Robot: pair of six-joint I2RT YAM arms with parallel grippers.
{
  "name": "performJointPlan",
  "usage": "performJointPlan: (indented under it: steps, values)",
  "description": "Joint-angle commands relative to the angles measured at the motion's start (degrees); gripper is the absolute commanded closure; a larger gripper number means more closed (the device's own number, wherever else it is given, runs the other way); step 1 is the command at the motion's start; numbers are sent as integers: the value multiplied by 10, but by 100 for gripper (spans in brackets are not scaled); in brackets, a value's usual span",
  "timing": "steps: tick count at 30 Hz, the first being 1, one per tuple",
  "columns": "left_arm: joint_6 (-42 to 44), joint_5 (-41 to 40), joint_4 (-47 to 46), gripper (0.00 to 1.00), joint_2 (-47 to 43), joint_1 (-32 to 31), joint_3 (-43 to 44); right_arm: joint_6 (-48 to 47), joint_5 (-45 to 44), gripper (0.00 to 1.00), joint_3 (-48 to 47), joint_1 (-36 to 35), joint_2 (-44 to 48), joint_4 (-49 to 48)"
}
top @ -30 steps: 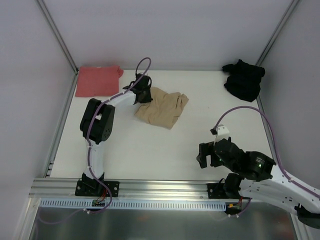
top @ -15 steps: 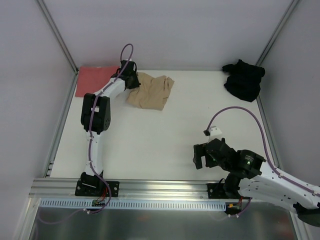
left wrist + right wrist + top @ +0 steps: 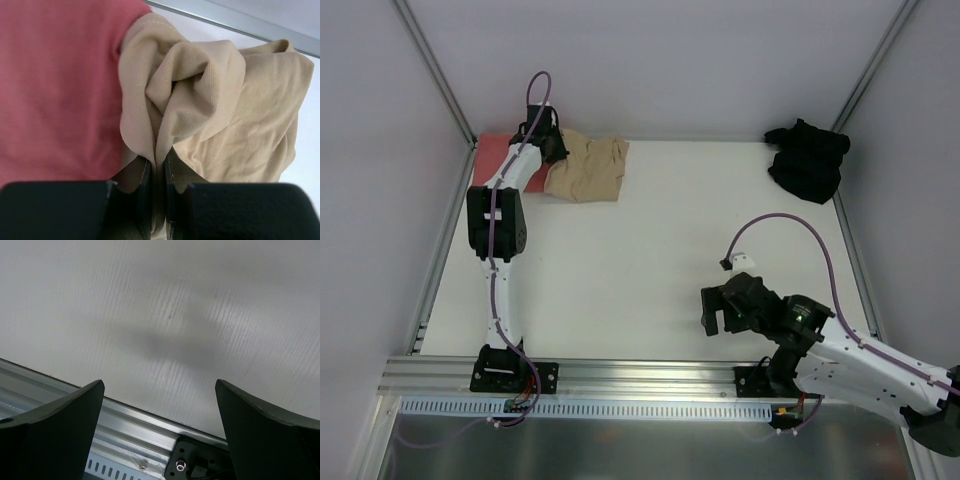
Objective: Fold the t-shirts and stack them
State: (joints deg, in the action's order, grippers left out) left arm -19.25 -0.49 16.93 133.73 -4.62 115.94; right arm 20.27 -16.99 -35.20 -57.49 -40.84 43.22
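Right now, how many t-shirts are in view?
3: salmon-red shirt in the far-left corner; tan shirt partly over it, pinched by the left claw; black shirt far right.

White bench (image 3: pixel 640 250), plain surface. Red shirt (image 3: pixel 492 152) lies flat at far left corner. Tan shirt (image 3: pixel 588 170), crumpled, just right of red shirt, left edge lapping onto it. Black shirt (image 3: pixel 807 160), bunched heap, well right of red shirt, at far right corner.

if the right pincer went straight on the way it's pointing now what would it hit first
Most likely the bare table top: the open right pincer points down at white surface just beyond the near-edge rail, with nothing lying in its line. How far off is hard to judge.
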Motion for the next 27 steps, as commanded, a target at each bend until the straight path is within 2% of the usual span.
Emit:
performJointPlan:
  steps: [1,5,9,27]
  values:
    - [48,-12,17,100,-29,15,43,-9,16,1,4,10,-9,-28]
    - [82,-8,36,100,-37,16,75,-10,23,1,9,12,-14,-41]
    - [95,39,47,100,-27,13,108,-9,30,1,13,13,-18,-51]
    - [149,-5,72,100,-70,22,137,-10,39,0,22,20,-23,-56]
